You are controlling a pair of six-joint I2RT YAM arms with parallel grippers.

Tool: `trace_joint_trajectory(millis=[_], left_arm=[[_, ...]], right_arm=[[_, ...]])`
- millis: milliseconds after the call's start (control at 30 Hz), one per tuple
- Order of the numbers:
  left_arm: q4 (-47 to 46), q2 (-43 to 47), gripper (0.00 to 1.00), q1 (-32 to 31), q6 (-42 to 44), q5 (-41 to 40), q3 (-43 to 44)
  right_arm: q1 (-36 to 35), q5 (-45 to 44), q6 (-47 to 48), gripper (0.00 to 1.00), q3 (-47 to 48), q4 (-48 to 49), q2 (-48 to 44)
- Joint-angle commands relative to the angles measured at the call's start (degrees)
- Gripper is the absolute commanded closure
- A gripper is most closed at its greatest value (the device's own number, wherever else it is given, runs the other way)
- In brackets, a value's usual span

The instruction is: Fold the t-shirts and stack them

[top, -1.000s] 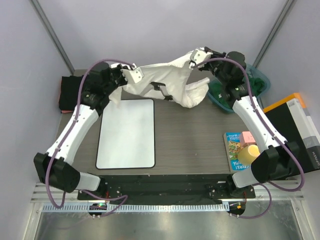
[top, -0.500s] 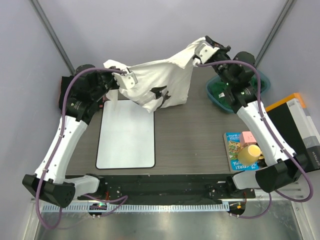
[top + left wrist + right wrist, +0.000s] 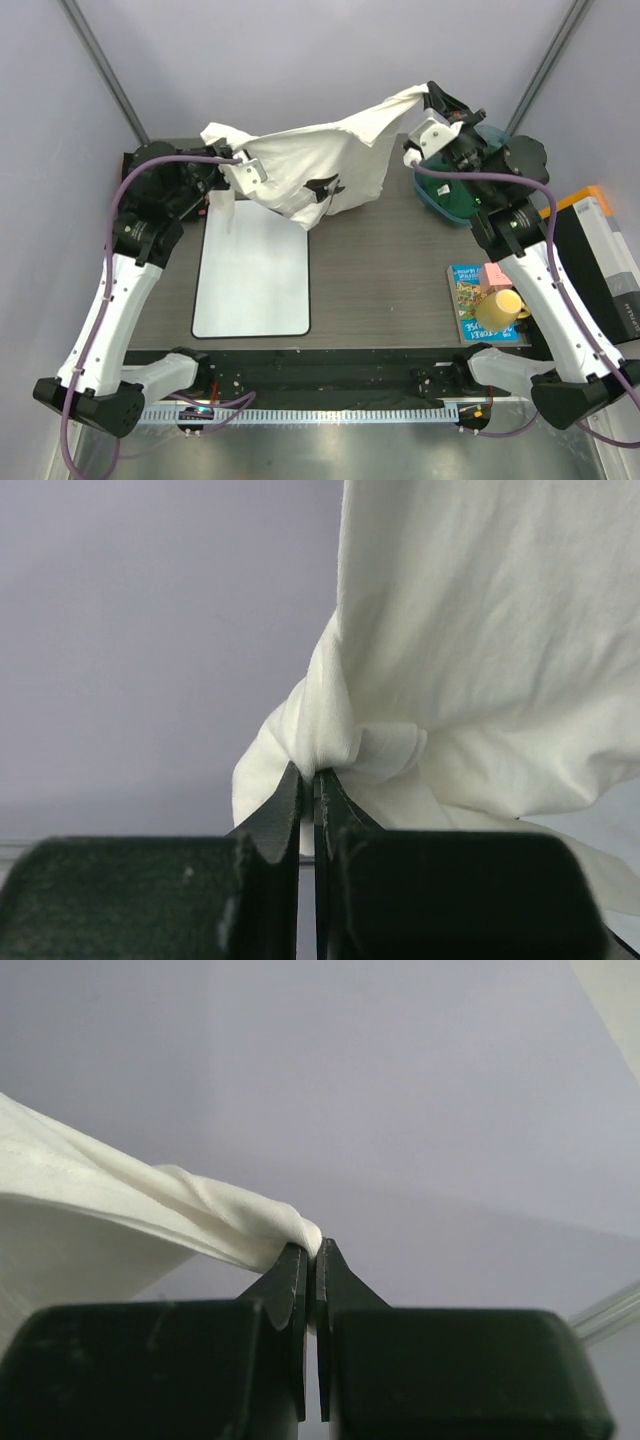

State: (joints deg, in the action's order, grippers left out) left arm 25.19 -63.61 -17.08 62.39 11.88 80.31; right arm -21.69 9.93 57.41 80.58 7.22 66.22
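The dark wood-grain counter [image 3: 380, 260] carries a flat white board with a black rim [image 3: 252, 268] on its left half and a teal bin [image 3: 450, 205] at its far right.

Both arms reach up and away from their bases, elbows bent outward, wrists turned toward each other.

The white t-shirt [image 3: 320, 160], which bears small black markings, hangs stretched between them above the far edge of the board. It sags in the middle and is clear of the counter.

The left hand [image 3: 315, 775] is clenched on a bunched fold at the shirt's left edge. The right hand [image 3: 313, 1250], raised higher, is clenched on a twisted corner at the shirt's right edge.
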Motion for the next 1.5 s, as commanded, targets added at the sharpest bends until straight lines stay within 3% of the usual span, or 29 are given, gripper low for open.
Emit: trace_joint_trajectory(millis=[0,133,367,533,733,867,1167,1200,1233,1267,1300,1333,1400,1467], left_arm=[[-3.9,3.4,1.0,0.6,-0.6,0.0,-0.2],[-8.0,5.5,1.0,0.6,-1.1,0.4,-0.1],[-15.8,10.2,1.0,0.6,-2.3,1.9,-1.9],[-16.3,10.4,1.0,0.6,-1.8,2.2,-2.0],[-10.4,7.7,1.0,0.6,5.9,2.2,-4.8],[-11.6,2.4,1.0,0.6,10.5,-1.8,-10.2],[-41.7,-19.1,1.0,-2.2,15.8,-23.2,-15.4],[-48.0,-20.8,1.0,-2.4,17.1,-25.5,-15.8],[-50.9,-25.2,0.98,-2.6,18.4,-27.0,-15.9],[-54.1,-27.4,0.94,-2.9,19.4,-28.8,-15.5],[-60.1,-30.0,0.79,-3.2,21.3,-31.2,-14.9],[-61.6,-33.3,0.7,-3.3,21.9,-34.7,-12.9],[-63.8,-35.5,0.41,-3.3,20.7,-37.4,-10.7],[-62.9,-36.1,0.3,-3.3,18.8,-39.5,-8.2]], right_arm=[[-0.7,-2.9,2.9,0.99,-2.4,7.7,-5.9],[-0.9,-2.4,5.1,0.99,-4.5,12.8,-9.1],[-0.9,7.8,12.0,0.99,-9.7,19.8,-13.7],[-0.9,5.8,8.2,0.99,-7.4,23.3,-11.0],[-0.9,3.1,6.1,0.99,-13.2,23.2,-4.8],[-0.9,0.3,5.4,0.99,-17.6,26.3,1.6],[-0.4,-14.1,10.4,0.99,-16.7,55.8,28.7],[-0.3,-15.5,12.7,0.96,-14.7,58.6,31.5],[-0.3,-17.0,13.4,0.86,-13.1,61.3,37.4],[-0.2,-19.1,13.8,0.71,-11.3,65.9,40.0],[-0.1,-22.6,14.9,0.39,-7.7,67.1,42.4],[0.0,-24.6,15.6,0.3,-6.0,67.7,44.9],[0.5,-26.9,15.0,0.25,-4.6,65.8,46.8],[1.4,-27.6,11.3,0.25,-5.2,55.3,42.9]])
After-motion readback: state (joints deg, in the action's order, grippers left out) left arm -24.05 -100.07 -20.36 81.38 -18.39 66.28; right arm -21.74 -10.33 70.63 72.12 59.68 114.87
